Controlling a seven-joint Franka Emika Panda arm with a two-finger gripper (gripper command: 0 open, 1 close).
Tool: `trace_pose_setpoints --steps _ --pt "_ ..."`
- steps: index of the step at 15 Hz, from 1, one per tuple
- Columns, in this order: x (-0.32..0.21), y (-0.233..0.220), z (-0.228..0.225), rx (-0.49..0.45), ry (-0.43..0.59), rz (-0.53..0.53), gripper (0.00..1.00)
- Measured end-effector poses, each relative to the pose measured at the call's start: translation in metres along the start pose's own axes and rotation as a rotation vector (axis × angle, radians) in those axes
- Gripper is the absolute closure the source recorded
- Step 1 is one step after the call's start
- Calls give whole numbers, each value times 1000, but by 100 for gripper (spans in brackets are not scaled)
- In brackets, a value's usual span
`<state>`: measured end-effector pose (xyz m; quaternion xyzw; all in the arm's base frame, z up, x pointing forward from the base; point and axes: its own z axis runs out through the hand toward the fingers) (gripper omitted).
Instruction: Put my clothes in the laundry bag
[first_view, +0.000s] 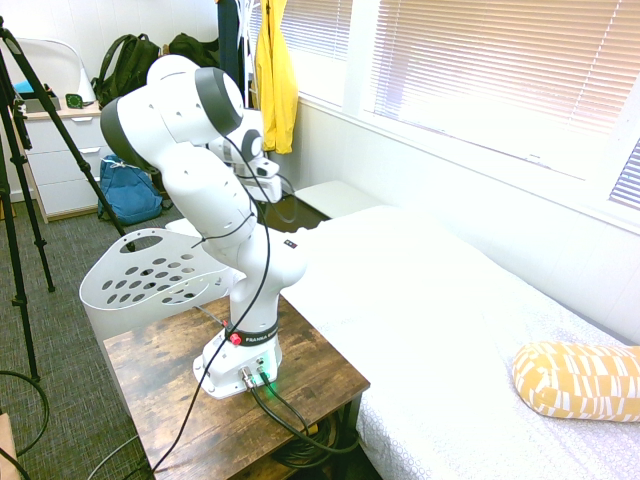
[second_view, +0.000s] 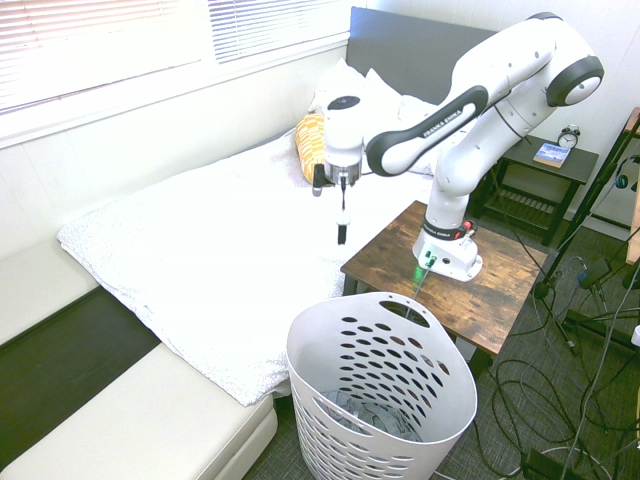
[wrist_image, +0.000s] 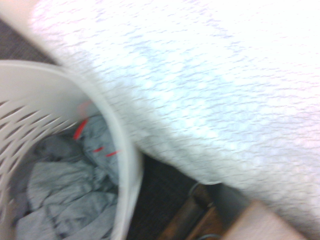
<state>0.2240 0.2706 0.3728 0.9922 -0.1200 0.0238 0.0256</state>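
Observation:
The laundry bag (second_view: 385, 340) is a white plastic basket with oval holes, standing on the floor between the bed and the wooden table; it also shows in the first exterior view (first_view: 150, 275) and the wrist view (wrist_image: 117, 145). My clothes (wrist_image: 65, 200), grey fabric with red trim, lie crumpled at its bottom, and a grey patch (second_view: 378, 415) shows through the rim. My gripper (second_view: 331, 212) hangs above the bed's edge, up and to the left of the basket, pointing down. It is open with nothing between its fingers. The arm hides it in the first exterior view.
A bed with a white textured cover (second_view: 210, 250) fills the left, with a yellow patterned pillow (first_view: 578, 378) on it. A wooden side table (second_view: 495, 290) stands behind the basket. A yellow jacket (first_view: 275, 75), a blue backpack (first_view: 128, 190) and a black backpack (first_view: 125, 65) are by the far wall.

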Motion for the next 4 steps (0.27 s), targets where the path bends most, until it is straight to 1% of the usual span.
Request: trace_pose_setpoints --steps 2,4 --pt "69 39 2 8 35 91 0" --pt "117 72 17 10 26 172 0"
